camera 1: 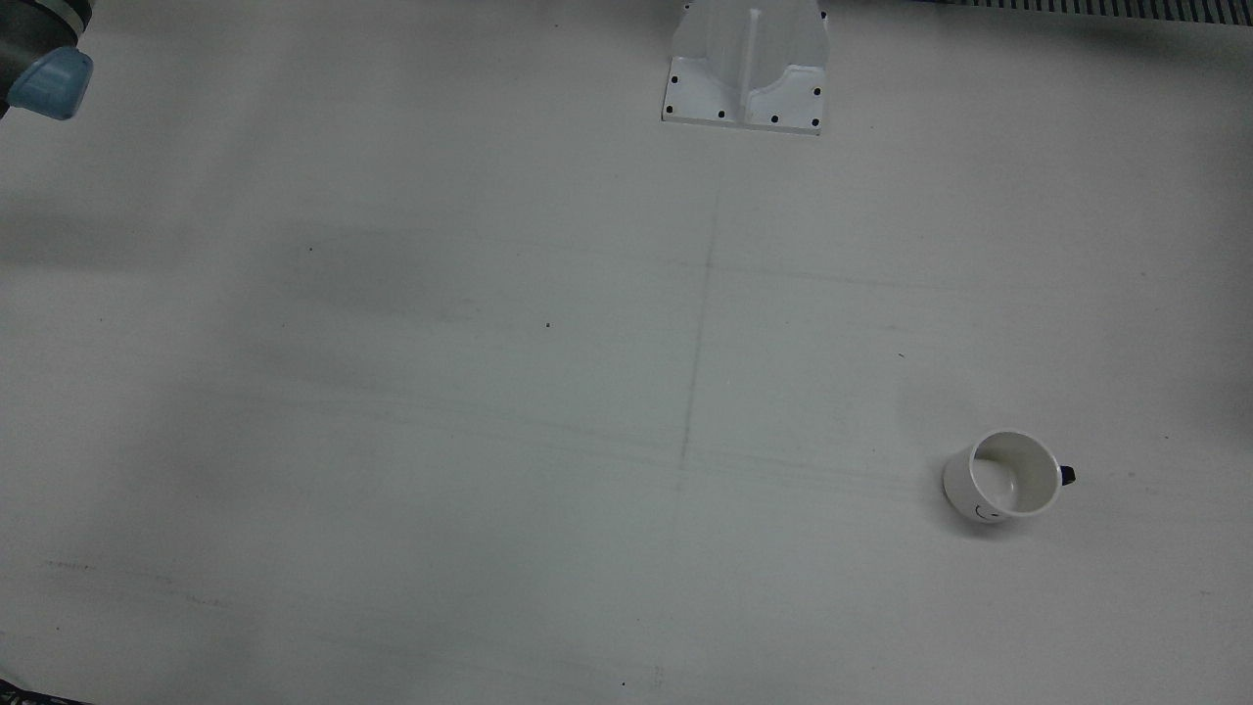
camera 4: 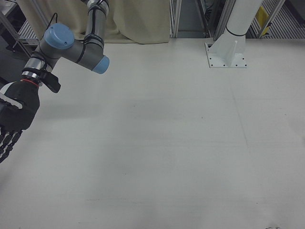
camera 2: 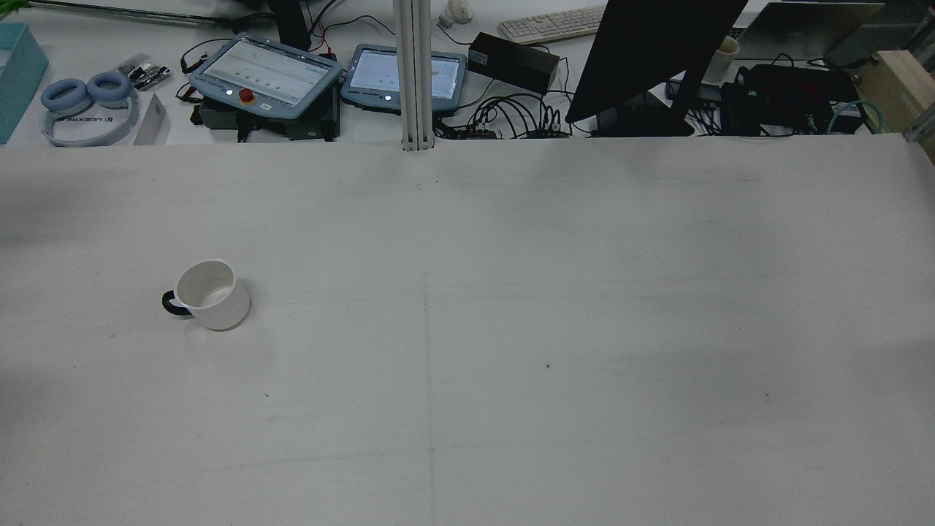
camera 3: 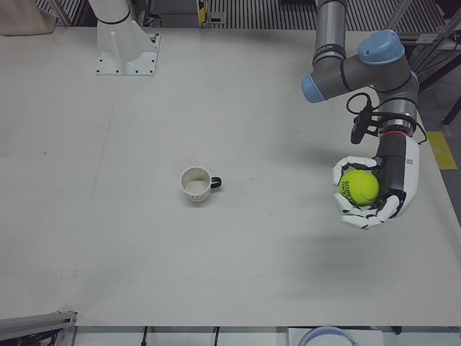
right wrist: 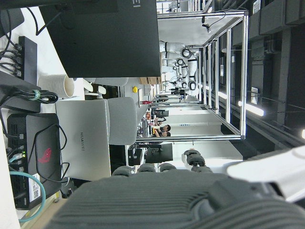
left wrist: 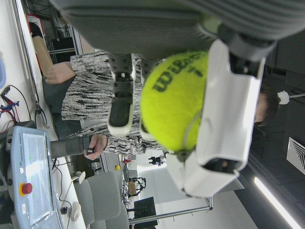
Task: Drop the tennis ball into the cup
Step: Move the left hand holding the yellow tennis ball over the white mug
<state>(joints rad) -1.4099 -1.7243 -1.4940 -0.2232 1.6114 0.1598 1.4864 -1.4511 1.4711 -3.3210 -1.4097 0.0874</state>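
A white cup [camera 1: 1002, 477] with a dark handle stands upright and empty on the table; it also shows in the rear view [camera 2: 211, 295] and the left-front view [camera 3: 196, 184]. My left hand [camera 3: 378, 189] is shut on a yellow-green tennis ball [camera 3: 358, 187], held above the table well to the side of the cup, towards the table's edge. The ball fills the left hand view [left wrist: 178, 100] between the fingers [left wrist: 224, 114]. My right hand [camera 4: 13, 117] hangs open and empty at the far edge of the right-front view, fingers pointing down.
A white arm pedestal [camera 1: 749, 64] stands at the table's back middle. Teach pendants [camera 2: 264, 74], a monitor [camera 2: 650, 51], headphones [camera 2: 86, 106] and cables lie beyond the table's far edge. A person stands beyond the table [left wrist: 90, 102].
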